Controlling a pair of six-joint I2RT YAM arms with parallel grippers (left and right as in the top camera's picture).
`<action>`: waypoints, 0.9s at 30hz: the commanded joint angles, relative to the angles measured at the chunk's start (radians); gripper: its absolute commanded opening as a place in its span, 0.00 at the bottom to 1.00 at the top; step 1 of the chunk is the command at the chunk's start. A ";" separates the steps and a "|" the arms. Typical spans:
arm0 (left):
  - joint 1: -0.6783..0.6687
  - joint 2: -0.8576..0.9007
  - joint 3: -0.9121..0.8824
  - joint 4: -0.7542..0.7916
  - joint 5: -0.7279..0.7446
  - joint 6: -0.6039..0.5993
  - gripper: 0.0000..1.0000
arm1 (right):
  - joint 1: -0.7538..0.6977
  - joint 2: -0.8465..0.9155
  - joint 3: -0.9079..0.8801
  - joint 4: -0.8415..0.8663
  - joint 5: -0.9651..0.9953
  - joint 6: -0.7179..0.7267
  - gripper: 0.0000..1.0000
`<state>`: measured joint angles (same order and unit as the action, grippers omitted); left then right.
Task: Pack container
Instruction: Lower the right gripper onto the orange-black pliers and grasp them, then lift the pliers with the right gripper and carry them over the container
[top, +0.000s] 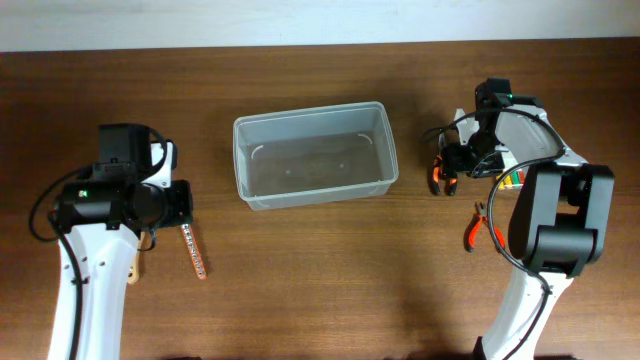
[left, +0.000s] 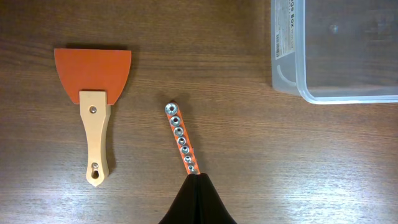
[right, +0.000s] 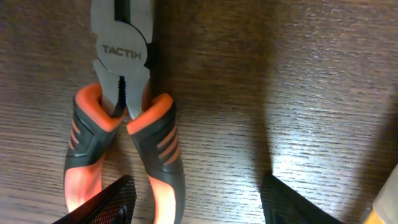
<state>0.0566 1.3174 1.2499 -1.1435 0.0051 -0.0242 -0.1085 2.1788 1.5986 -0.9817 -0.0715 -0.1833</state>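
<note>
The container (top: 241, 160) is a clear plastic tub standing empty at the table's middle; its corner shows in the left wrist view (left: 287, 56). My left gripper (left: 199, 178) is shut, its tips over the near end of an orange socket rail (left: 181, 138) lying on the table (top: 193, 250). My right gripper (right: 196, 208) is open and low over orange-and-grey pliers (right: 124, 93), to the container's right (top: 440, 178). The pliers' right handle lies between the fingers and the left finger covers the left handle.
A scraper with an orange blade and wooden handle (left: 93, 93) lies left of the rail, partly under my left arm (top: 133, 268). Smaller orange-handled pliers (top: 474, 225) lie in front of the right gripper. A small multicoloured object (top: 513, 178) sits by the right arm.
</note>
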 joint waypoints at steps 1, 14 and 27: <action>0.005 -0.014 0.000 0.000 0.018 -0.010 0.02 | 0.004 0.053 -0.012 0.002 0.005 0.007 0.65; 0.005 -0.014 0.000 0.000 0.018 -0.010 0.02 | 0.004 0.059 -0.013 -0.008 0.004 0.008 0.19; 0.005 -0.014 0.000 0.000 0.018 -0.010 0.02 | 0.004 0.059 -0.013 -0.013 -0.003 0.008 0.04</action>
<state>0.0566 1.3174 1.2499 -1.1431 0.0051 -0.0242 -0.1097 2.1834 1.6016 -0.9897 -0.0536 -0.1795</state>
